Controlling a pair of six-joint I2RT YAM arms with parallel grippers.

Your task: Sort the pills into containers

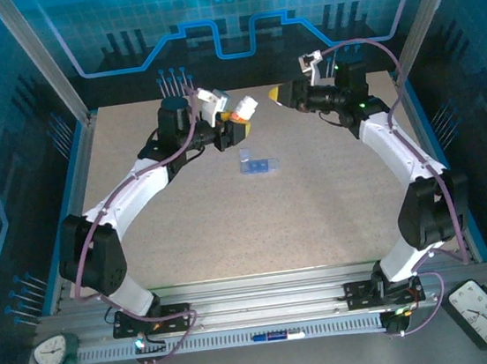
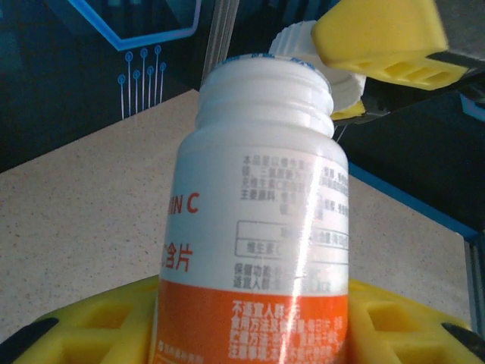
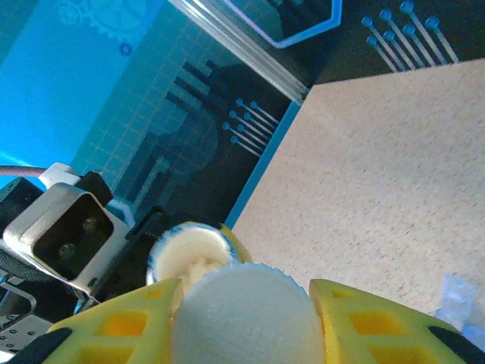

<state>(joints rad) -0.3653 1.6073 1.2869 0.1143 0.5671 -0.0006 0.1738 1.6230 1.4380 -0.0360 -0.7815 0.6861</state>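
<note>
Overhead I spot the blue pill box (image 1: 257, 164) on the table (image 1: 231, 228); up close, left gripper (image 2: 250, 322) clamps the uncapped vitamin bottle (image 2: 258, 189), right gripper (image 3: 244, 296) pinches its cap (image 3: 250, 326)

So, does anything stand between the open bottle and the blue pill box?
Nothing visible does. The cap is off, pinched in the right gripper beside the bottle, whose mouth is open. Below it the pill box lies on bare table. Whether its lids are open is too small to tell.
</note>
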